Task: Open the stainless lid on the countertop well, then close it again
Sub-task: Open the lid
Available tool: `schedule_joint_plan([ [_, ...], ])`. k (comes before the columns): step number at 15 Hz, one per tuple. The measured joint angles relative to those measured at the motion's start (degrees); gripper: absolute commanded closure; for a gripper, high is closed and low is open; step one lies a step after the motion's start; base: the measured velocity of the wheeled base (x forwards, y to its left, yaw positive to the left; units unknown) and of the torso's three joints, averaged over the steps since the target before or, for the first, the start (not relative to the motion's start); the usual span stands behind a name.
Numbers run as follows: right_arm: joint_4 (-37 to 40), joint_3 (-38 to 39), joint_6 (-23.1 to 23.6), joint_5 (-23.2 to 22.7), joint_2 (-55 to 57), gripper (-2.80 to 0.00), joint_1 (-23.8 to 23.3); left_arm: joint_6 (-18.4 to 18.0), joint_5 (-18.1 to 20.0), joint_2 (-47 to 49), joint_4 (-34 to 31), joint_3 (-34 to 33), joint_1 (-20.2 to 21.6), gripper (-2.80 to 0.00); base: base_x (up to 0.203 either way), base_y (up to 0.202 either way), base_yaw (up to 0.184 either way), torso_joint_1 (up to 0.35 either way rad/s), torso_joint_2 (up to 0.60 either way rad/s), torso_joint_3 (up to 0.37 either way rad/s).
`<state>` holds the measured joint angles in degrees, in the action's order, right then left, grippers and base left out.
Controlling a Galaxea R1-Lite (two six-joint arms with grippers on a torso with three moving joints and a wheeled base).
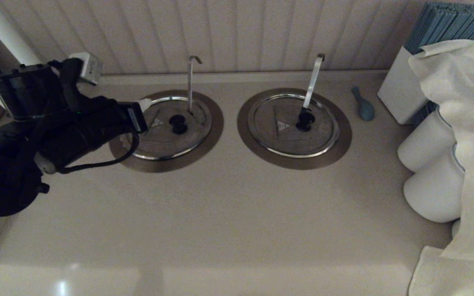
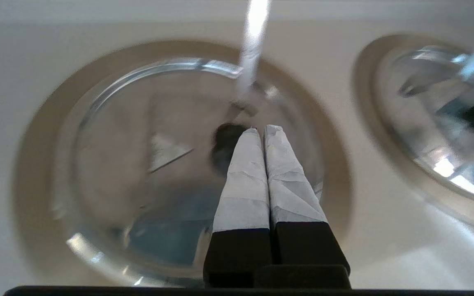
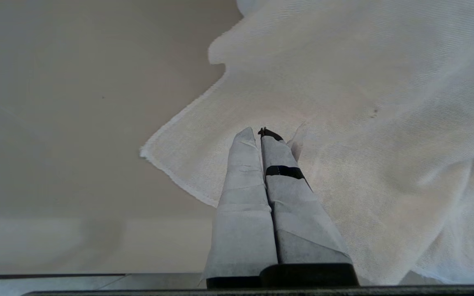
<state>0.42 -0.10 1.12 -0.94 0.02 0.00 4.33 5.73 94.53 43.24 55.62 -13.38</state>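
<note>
The stainless lid [image 1: 167, 137] lies flat and closed in the left countertop well, inside its dull-brown ring [image 1: 210, 144]. Its black knob [image 1: 178, 123] sits at the centre, with the triangle mark [image 1: 156, 122] beside it and the thin hooked rod [image 1: 190, 84] rising behind. My left gripper [image 1: 144, 103] hovers over the lid's left rim, shut and holding nothing. In the left wrist view the left gripper [image 2: 263, 129] points just past the knob [image 2: 222, 144], below the rod [image 2: 253, 45]. My right gripper [image 3: 259, 132] is shut over a white cloth [image 3: 364, 123]; the head view does not show it.
The twin lid [image 1: 292, 135] with the pale flat handle [image 1: 313, 80] lies to the right. A blue spoon [image 1: 363, 106] rests beyond it. A white box of blue sticks [image 1: 401, 88], white cylinders [image 1: 426, 146] and draped cloth [image 1: 467, 123] crowd the right side.
</note>
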Motion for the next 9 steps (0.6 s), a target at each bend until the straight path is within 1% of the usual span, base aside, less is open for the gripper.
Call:
schedule_joint_plan([
  [1,0.0,0.0,0.0,0.0,0.0,0.00,0.0,-0.1,-0.3,0.4,0.6,-0.3,-0.9,0.00,0.000,0.000,0.000,0.000,0.00,0.000],
  [4,0.0,0.0,0.0,0.0,0.0,0.00,0.0,-0.1,-3.1,2.6,1.3,-0.5,-2.2,0.00,0.000,0.000,0.000,0.000,0.00,0.000],
  [5,0.0,0.0,0.0,0.0,0.0,0.00,0.0,-0.2,-3.3,3.3,1.4,-0.5,-2.3,-2.80,0.000,0.000,0.000,0.000,0.00,0.000],
  [9,0.0,0.0,0.0,0.0,0.0,0.00,0.0,-0.1,-3.3,4.4,1.4,-0.1,-2.4,-2.80,0.000,0.000,0.000,0.000,0.00,0.000],
])
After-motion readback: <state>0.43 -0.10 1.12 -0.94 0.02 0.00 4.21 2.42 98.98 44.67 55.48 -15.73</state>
